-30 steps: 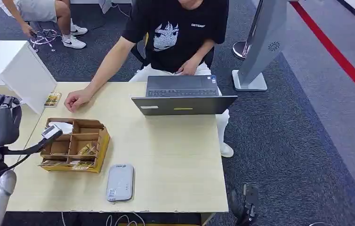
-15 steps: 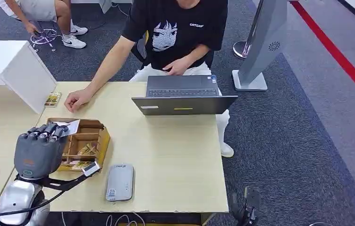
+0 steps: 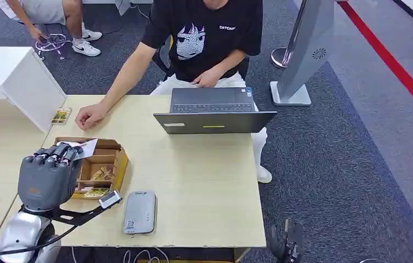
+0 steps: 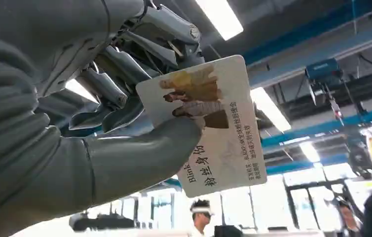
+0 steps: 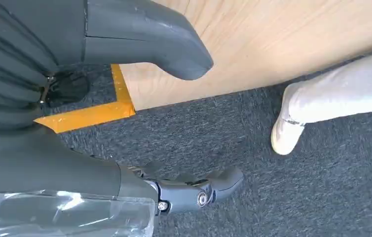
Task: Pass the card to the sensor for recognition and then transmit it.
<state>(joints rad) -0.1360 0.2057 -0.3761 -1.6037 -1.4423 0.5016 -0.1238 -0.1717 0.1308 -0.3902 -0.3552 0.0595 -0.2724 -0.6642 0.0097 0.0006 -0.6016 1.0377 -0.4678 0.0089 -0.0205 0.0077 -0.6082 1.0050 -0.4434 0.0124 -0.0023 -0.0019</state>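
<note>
card (image 4: 208, 123) pinched in raised left hand (image 3: 48, 175), above cardboard organizer (image 3: 103, 164)

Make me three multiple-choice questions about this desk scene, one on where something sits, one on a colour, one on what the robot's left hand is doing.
1. Where does the flat grey rectangular sensor device lie?
A. On the laptop
B. On the table beside the cardboard box
C. On the carpet

2. What colour is the seated person's T-shirt?
A. Black
B. Red
C. White

3. What is the left hand doing?
A. Hanging empty
B. Pressing the laptop
C. Holding a white printed card

Answers: 1 B, the sensor device rests by the compartmented cardboard box. 2 A, the T-shirt is black. 3 C, the left hand pinches the card.
</note>
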